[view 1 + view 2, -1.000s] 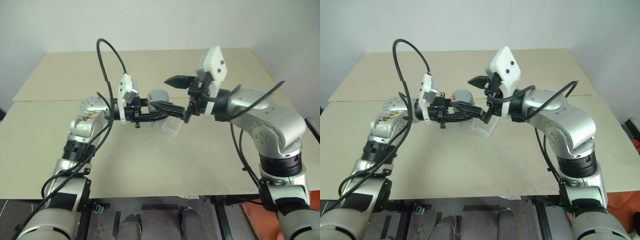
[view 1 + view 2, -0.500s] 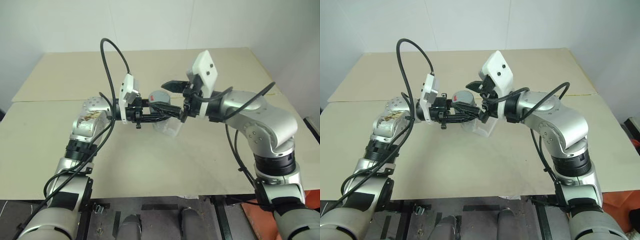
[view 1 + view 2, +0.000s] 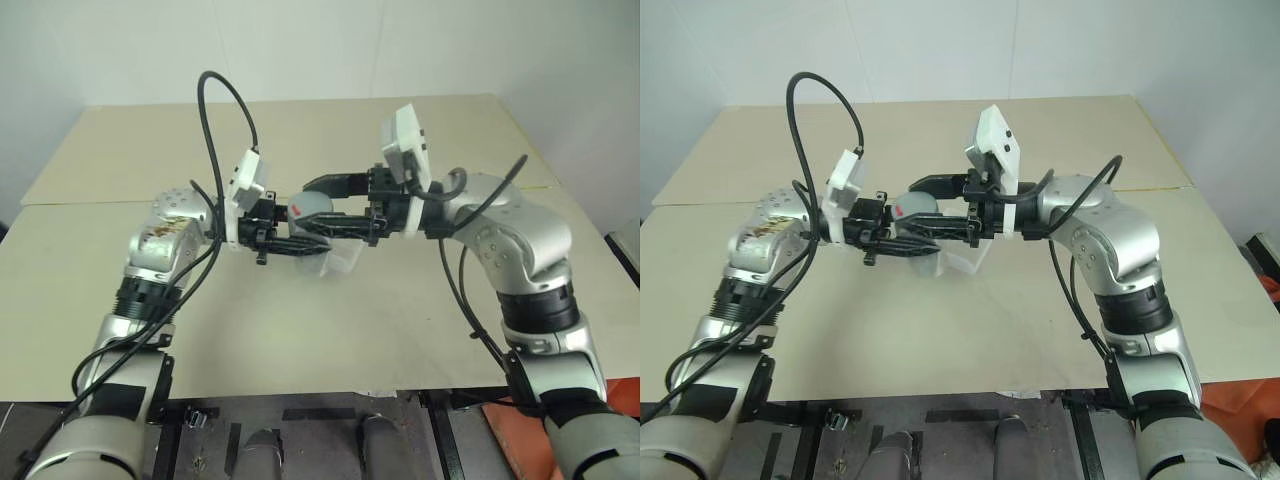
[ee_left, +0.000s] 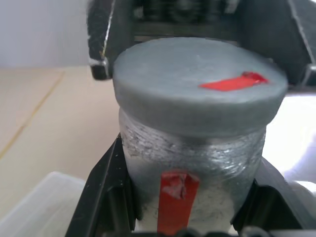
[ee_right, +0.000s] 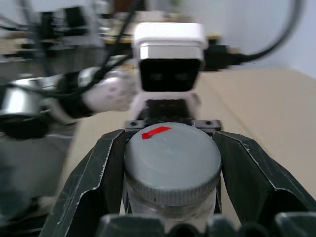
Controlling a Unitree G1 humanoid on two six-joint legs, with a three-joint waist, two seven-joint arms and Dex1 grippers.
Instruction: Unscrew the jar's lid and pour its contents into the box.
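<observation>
I am holding the jar (image 4: pixel 190 163) in my left pincer (image 3: pixel 300 238), clamped on its clear body just below the lid (image 5: pixel 172 163), raised above the tabletop (image 3: pixel 300 330) near the middle of the scene. My right pincer (image 3: pixel 325 205) is coming in from the right and is gripping the grey lid, one black finger on each side of its ribbed rim. The box (image 3: pixel 335 262) is sitting on the tabletop to the right of the jar, its translucent wall showing below my two pincers. The contents are not visible through the jar's scuffed wall. The step in hand appears to be the unscrewing: I am judging that the turn should be made about the jar's own axis, with the left grip kept firm so the body does not spin with the lid. Lifting should wait until the thread is free, and the jar should be brought over the box.
</observation>
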